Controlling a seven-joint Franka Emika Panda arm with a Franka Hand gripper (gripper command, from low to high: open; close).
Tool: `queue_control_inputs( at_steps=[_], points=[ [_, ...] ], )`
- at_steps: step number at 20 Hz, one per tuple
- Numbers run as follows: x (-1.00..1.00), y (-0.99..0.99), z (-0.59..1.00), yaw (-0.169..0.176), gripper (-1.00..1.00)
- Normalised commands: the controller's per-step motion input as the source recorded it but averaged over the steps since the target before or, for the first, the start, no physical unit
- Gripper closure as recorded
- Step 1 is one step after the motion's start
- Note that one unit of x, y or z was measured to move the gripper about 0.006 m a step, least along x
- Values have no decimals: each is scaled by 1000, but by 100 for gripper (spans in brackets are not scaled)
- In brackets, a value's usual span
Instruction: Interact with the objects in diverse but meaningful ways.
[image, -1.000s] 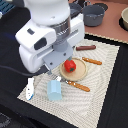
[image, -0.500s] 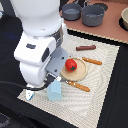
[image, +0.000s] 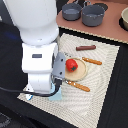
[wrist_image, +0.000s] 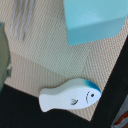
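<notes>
Compared with a second ago, the arm (image: 42, 55) has swung down and toward the exterior view's lower left, and its white housing now fills that part of the frame and covers most of the cup (image: 56, 94), of which only a pale blue sliver shows at the base of the arm. Earlier pictures showed the cup and the fish standing clear on the mat (image: 105, 85); in the exterior view the fish is now reduced to a small white patch by the mat's near corner. The wrist view confirms the descent: the fish (wrist_image: 70, 96) lies on its side at the mat's edge, partly over the dark table, with the cup (wrist_image: 94, 19) near it but not touching. Whether the gripper is open or closed, and whether it holds anything, cannot be told from either current picture; nothing seen suggests a grasp. The tomato (image: 71, 64) sits on the plate (image: 80, 74), unmoved across the pictures, with the fork (image: 92, 61) and knife (image: 77, 86) on either side and the sausage (image: 86, 48) beyond. The saucepans remain on the brown surface at the back. Judgement: the arm is lining up over the fish or cup for a pick, not yet begun.
</notes>
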Motion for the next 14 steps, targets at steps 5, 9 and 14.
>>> queue_control_inputs(
  at_steps=[5, 9, 14],
  points=[
    [638, -87, 4, 1, -100],
    [471, 0, -69, 21, -100],
    [329, 0, -174, 30, -100]
  ],
)
